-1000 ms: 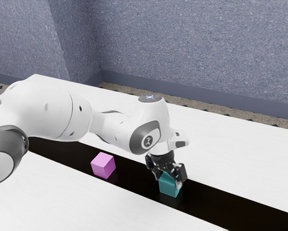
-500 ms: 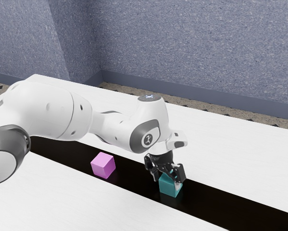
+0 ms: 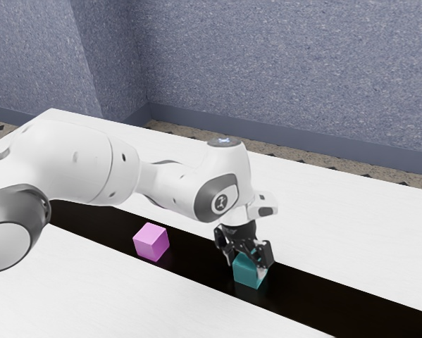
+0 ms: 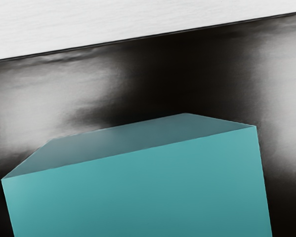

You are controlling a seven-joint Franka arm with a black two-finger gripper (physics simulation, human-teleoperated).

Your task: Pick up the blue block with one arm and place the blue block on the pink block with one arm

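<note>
The gripper (image 3: 249, 255) has pinched its jaws in. A second ago they stood wide on each side of the blue block (image 3: 250, 273), and now they press on its top part from both sides. So I think the grab is made.

The block, more of a blue-green, has not gone up. It sits on the black strip (image 3: 196, 262) of the table (image 3: 337, 218) in the same spot, right under the hand. The wrist view shows it big and close (image 4: 138, 187).

The pink block (image 3: 151, 241) waits well apart from the gripper, on the exterior view's left. It has not moved. Next comes the lift, I guess, then the carry over to it.
</note>
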